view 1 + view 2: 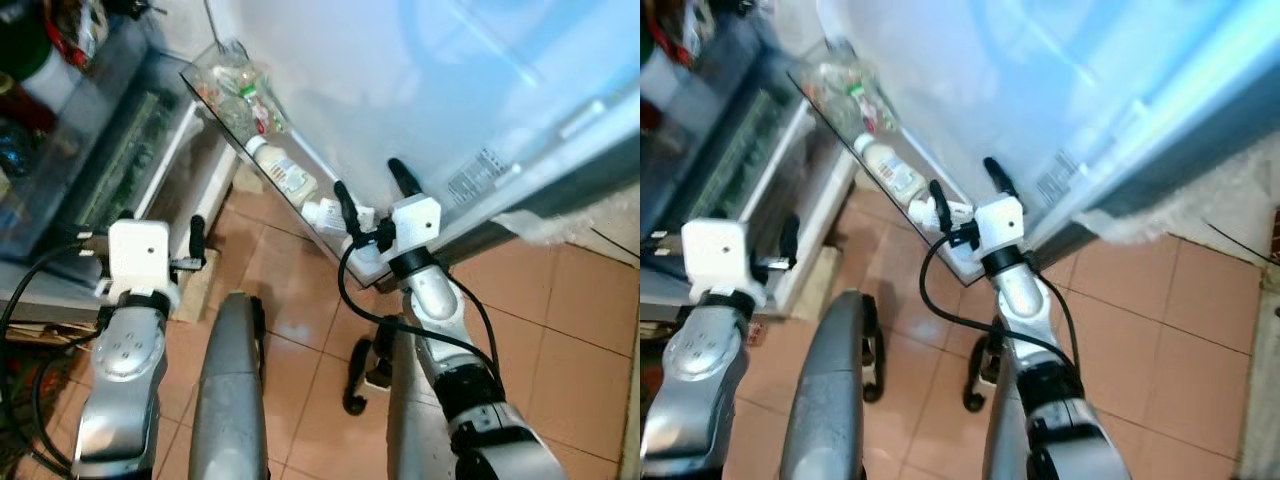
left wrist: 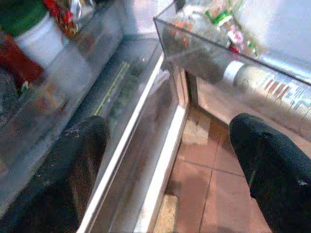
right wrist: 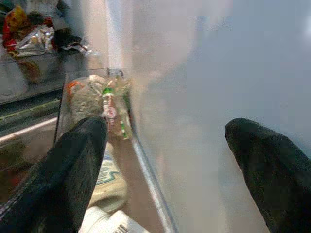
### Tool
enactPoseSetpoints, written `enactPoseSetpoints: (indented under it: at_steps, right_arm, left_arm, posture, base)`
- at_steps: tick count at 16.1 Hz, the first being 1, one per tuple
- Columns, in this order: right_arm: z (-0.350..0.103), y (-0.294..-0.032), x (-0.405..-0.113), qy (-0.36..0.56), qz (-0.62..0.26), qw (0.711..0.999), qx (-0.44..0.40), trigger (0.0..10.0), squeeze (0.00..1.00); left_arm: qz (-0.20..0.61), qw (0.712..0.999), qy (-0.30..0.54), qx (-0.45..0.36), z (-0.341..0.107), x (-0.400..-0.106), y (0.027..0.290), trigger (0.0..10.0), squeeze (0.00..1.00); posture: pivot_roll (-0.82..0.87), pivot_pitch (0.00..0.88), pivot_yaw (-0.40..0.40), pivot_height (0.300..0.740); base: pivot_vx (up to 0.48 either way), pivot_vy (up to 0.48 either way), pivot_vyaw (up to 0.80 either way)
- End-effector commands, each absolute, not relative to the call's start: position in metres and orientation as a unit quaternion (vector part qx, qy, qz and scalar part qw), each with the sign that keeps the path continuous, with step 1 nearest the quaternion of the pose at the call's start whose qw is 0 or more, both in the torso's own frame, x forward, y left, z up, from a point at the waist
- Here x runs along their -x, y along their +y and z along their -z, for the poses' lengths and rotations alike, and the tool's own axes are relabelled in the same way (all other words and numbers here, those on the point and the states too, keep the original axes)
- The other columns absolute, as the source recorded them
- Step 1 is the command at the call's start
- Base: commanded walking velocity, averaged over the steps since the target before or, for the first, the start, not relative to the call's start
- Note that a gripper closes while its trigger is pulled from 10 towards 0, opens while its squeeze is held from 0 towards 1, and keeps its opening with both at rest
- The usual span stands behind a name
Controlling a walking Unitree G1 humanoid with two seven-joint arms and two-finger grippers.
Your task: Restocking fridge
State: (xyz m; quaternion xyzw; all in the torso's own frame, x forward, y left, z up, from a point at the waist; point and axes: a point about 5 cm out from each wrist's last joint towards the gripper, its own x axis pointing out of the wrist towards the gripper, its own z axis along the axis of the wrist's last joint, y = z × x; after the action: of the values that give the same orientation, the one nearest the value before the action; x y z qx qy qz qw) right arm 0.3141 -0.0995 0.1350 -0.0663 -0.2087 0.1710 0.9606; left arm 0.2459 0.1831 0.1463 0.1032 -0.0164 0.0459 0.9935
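The fridge stands open, its white door swung out to the right. A clear door shelf holds a lying white bottle and small packets. My right gripper is open at the near end of that shelf, close to the door's inner face, with nothing between its fingers. My left gripper is open and empty, low in front of the fridge's clear bottom drawers. Above the drawers, a white tub with a green lid sits on a shelf.
The floor is orange-brown tile, with open room to the right of the door. The white drawer frame reaches down near the floor beside my left gripper. Cables hang at the lower left.
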Motion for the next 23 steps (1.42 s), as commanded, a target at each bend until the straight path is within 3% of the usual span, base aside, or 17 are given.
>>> enactPoseSetpoints:
  at_steps: [1, 3, 8, 11, 13, 14, 23]
  right_arm:
    - [-0.14, -0.111, -0.311, -0.218, -0.138, 0.964, 0.066, 10.0, 1.0]
    - [-0.139, -0.129, -0.298, -0.199, -0.113, 0.971, 0.065, 10.0, 1.0]
    - [-0.14, -0.138, -0.291, -0.183, -0.111, 0.973, 0.085, 10.0, 1.0]
    - [-0.142, -0.142, -0.289, -0.173, -0.111, 0.973, 0.101, 10.0, 0.89]
    - [-0.138, -0.141, -0.29, -0.149, -0.108, 0.978, 0.096, 10.0, 0.25]
    - [-0.14, -0.136, -0.29, -0.156, -0.119, 0.976, 0.1, 10.0, 0.0]
    - [-0.143, -0.133, -0.294, -0.144, -0.129, 0.977, 0.086, 10.0, 0.0]
  left_arm:
    - [-0.046, 0.993, -0.001, -0.108, -0.138, -0.243, 0.185, 10.0, 0.0]
    - [-0.037, 0.994, -0.001, -0.099, -0.131, -0.243, 0.18, 10.0, 0.0]
    - [-0.034, 0.996, -0.011, -0.087, -0.13, -0.252, 0.177, 10.0, 0.0]
    - [-0.029, 0.995, -0.014, -0.097, -0.126, -0.254, 0.175, 10.0, 0.0]
    - [-0.026, 0.996, -0.01, -0.085, -0.123, -0.254, 0.173, 10.0, 0.0]
    - [-0.02, 0.996, -0.011, -0.087, -0.123, -0.255, 0.171, 10.0, 0.0]
    - [-0.018, 0.996, -0.018, -0.086, -0.122, -0.258, 0.168, 10.0, 0.0]
  posture:
    - [0.16, 0.226, -0.002, 0.631]
    - [0.14, 0.182, -0.001, 0.631]
    - [0.12, 0.122, -0.009, 0.631]
    - [0.11, 0.113, -0.009, 0.631]
    - [0.11, 0.108, -0.009, 0.631]
    - [0.1, 0.1, -0.007, 0.631]
    - [0.1, 0.098, -0.01, 0.631]
  base:
    - [0.0, 0.0, 0.0]
    - [0.0, 0.0, 0.0]
    - [0.0, 0.0, 0.0]
    - [0.0, 0.0, 0.0]
    - [0.0, 0.0, 0.0]
    - [0.0, 0.0, 0.0]
    - [-0.029, 0.0, 0.0]
